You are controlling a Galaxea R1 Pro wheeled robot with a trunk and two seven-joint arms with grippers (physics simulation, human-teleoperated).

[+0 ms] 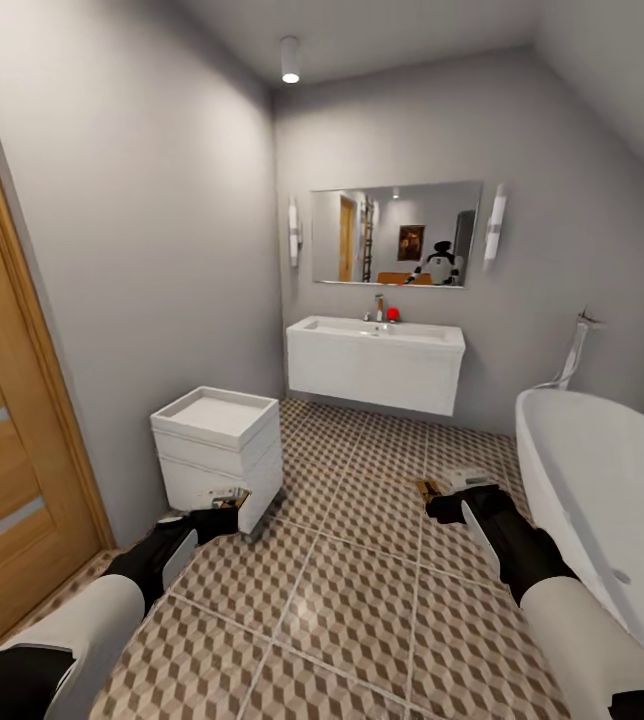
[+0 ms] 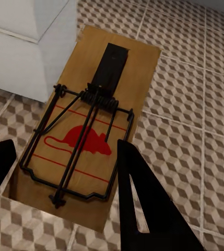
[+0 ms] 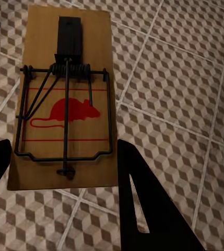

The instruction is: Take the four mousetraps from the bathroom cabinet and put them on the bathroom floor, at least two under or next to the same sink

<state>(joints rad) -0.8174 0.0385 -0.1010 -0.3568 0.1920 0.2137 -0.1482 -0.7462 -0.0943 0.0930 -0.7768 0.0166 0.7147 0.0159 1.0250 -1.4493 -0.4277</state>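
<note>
Gripping one mousetrap (image 2: 75, 141), the left gripper (image 1: 224, 510) hovered just beside the low white cabinet (image 1: 217, 455). Its twin, the right gripper (image 1: 440, 497), clamped a second mousetrap (image 3: 65, 104) above the cube-patterned bathroom floor (image 1: 352, 580), near the bathtub (image 1: 602, 490). Farther off, the sink (image 1: 375, 362) hung on the wall beneath a mirror (image 1: 394, 234).

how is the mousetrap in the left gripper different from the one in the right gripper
The left mousetrap is tilted and hangs beside the white cabinet; the right mousetrap sits squarer in its wrist view, over open tiled floor, nearer the bathtub. Both are tan wooden boards with a black spring bar and a red mouse print, each between gripper fingers.
</note>
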